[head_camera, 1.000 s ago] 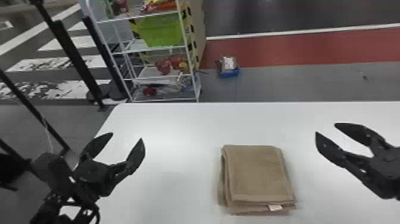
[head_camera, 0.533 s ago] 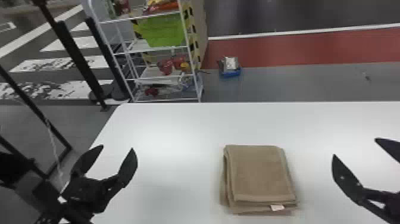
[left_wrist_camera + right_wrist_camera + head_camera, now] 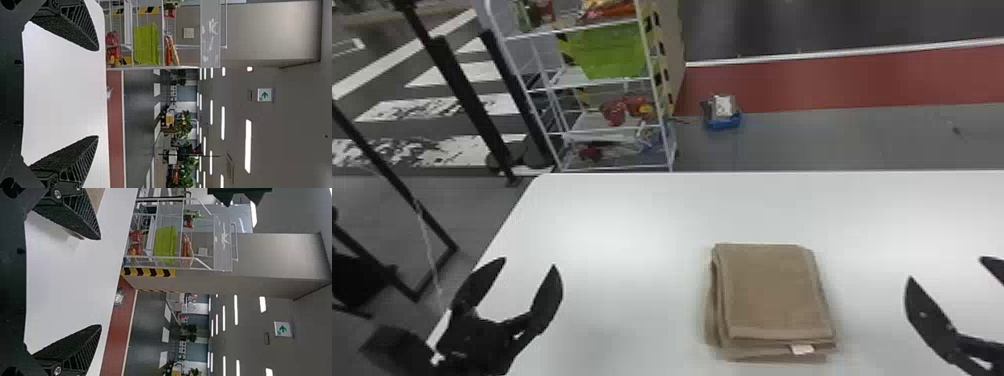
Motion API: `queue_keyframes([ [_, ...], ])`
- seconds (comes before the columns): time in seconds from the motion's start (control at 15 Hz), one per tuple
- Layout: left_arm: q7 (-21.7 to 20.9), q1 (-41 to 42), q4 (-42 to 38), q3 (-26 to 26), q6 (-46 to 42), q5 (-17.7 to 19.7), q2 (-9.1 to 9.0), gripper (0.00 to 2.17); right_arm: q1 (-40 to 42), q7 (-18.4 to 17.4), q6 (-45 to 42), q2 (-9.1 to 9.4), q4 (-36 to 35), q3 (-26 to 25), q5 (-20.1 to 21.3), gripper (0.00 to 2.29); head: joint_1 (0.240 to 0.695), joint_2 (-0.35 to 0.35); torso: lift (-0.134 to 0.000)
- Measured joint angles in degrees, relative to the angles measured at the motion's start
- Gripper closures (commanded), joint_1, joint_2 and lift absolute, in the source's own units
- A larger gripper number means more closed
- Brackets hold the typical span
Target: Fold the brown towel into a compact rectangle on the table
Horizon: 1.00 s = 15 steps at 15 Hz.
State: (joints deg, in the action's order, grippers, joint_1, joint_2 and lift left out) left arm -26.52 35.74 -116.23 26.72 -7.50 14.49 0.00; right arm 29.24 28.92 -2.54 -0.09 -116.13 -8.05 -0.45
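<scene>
In the head view, the brown towel (image 3: 772, 292) lies on the near part of the white table (image 3: 632, 215), right of the middle, folded into a layered, roughly rectangular stack whose lower layers peep out along its left and near sides. A small white tag (image 3: 802, 349) shows at its near edge, toward the right corner. The left gripper (image 3: 530, 262) is at the near left, well apart from the towel, with its fingers spread and nothing between them. The right gripper (image 3: 946, 268) is at the near right, also spread and empty, apart from the towel. Beyond the table's far edge, toward the left, stands a white rack (image 3: 572, 29) with a green bin (image 3: 614, 50). In the left wrist view, the left gripper's two fingers stand wide apart. In the right wrist view, the right gripper is likewise spread, and part of the towel shows past one finger.
</scene>
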Motion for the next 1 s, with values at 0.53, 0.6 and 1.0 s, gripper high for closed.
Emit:
queue_keyframes([
  [0.53, -0.7, 0.4, 0.1, 0.2, -0.4, -0.2, 0.00, 0.09, 0.1, -2.3, 1.3, 0.00, 0.0, 1.0, 0.8, 0.09, 0.695, 0.257, -0.123],
  [0.6, -1.2, 0.4, 0.1, 0.2, -0.4, -0.2, 0.00, 0.09, 0.1, -3.2, 1.5, 0.00, 0.0, 1.5, 1.0, 0.09, 0.695, 0.257, -0.123],
  [1.0, -1.8, 0.6, 0.1, 0.2, -1.3, -0.6, 0.00, 0.10, 0.0, -7.1, 1.6, 0.00, 0.0, 5.6, 3.1, 0.09, 0.695, 0.284, -0.123],
])
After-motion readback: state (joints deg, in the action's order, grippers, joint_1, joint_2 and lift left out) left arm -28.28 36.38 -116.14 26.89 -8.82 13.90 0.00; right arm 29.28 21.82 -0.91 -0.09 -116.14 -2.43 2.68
